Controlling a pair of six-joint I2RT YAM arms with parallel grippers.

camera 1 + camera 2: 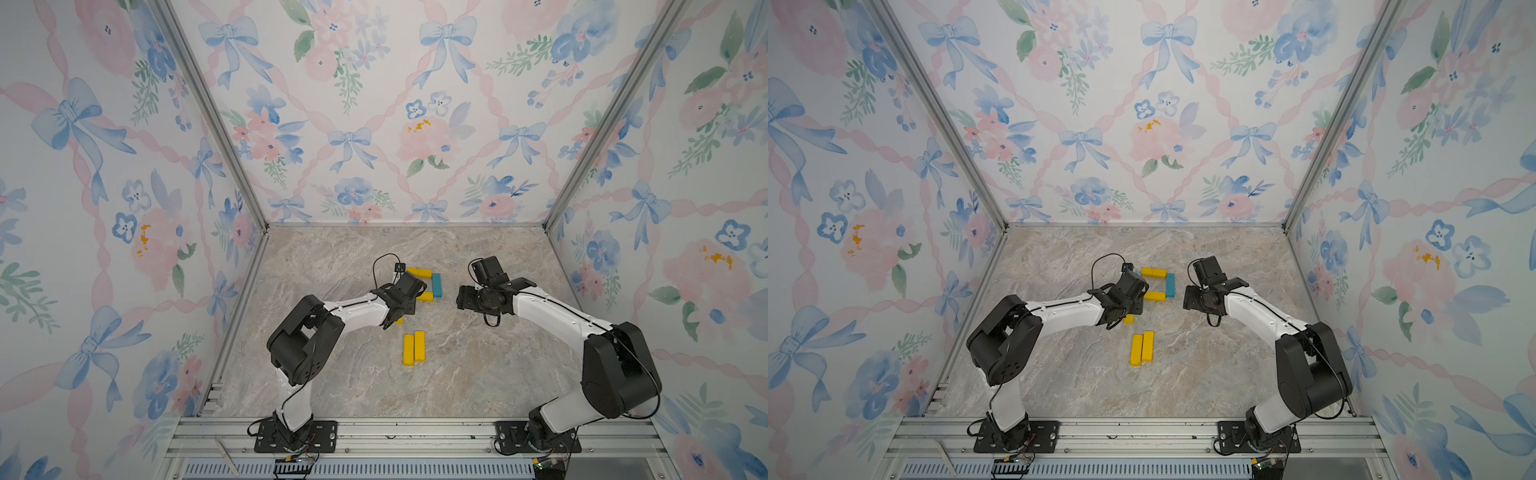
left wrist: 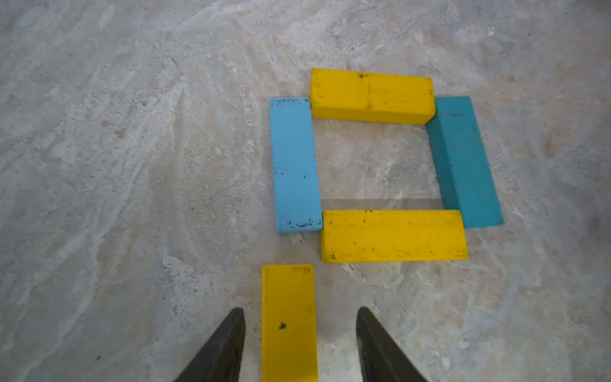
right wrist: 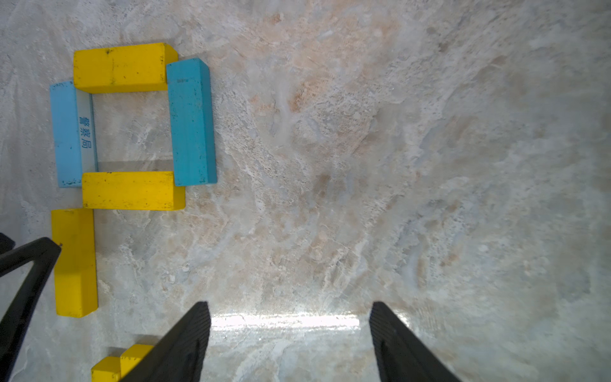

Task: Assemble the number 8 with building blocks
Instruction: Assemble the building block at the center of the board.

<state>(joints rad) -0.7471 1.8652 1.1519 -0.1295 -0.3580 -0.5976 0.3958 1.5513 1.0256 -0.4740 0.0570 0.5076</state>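
Four building blocks form a closed square loop: a yellow top bar (image 2: 372,96), a light blue bar (image 2: 294,165), a teal bar (image 2: 463,162) and a yellow middle bar (image 2: 393,236). A fifth, yellow bar (image 2: 288,324) lies flat just below the light blue one, a small gap between them. My left gripper (image 2: 300,311) is open astride this bar, with table showing on both sides of it. Two more yellow bars (image 1: 414,348) lie side by side nearer the front. My right gripper (image 3: 289,304) hangs open and empty right of the teal bar (image 1: 436,285). So the number 8 is still unfinished.
The marble table (image 1: 478,374) is walled in by flowered panels on three sides. An aluminium rail (image 1: 415,432) with both arm bases runs along the front edge, and a thin metal strip (image 1: 226,455) lies on it.
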